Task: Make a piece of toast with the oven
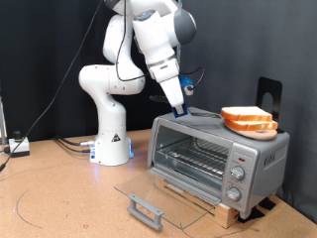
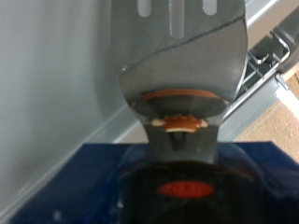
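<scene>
Right, the white Franka arm leans over w/ its gripper (image 1: 184, 109) low at the back corner of the boxy silver toaster oven (image 1: 213, 154), toward the exterior view's left end of the roof, just above or touching it; can't tell which. The jaws are about half open, most likely closed on something, but on what I can't tell: the exterior view is too small, and the wrist view is filled by a shiny, spatula-like metal blade (image 2: 177, 56) w/ slots, over something dark blue; I can't make out what grips it.

The bread, a pale cream slice w/ orange-brown crust (image 1: 248, 119), lies flat on the oven roof toward the exterior view's right, apparently stacked on a second near-identical slice. Long axis runs roughly along the roof's length; which end is the rounded top isn't clear. Probably parked there to stay within reach, well apart from the gripper.

The glass door w/ its grey bar handle (image 1: 146, 208) is dropped fully open onto the wooden surface (image 1: 59, 203), so the wire rack (image 1: 193, 154) is exposed and looks bare: no bread inside yet.
</scene>
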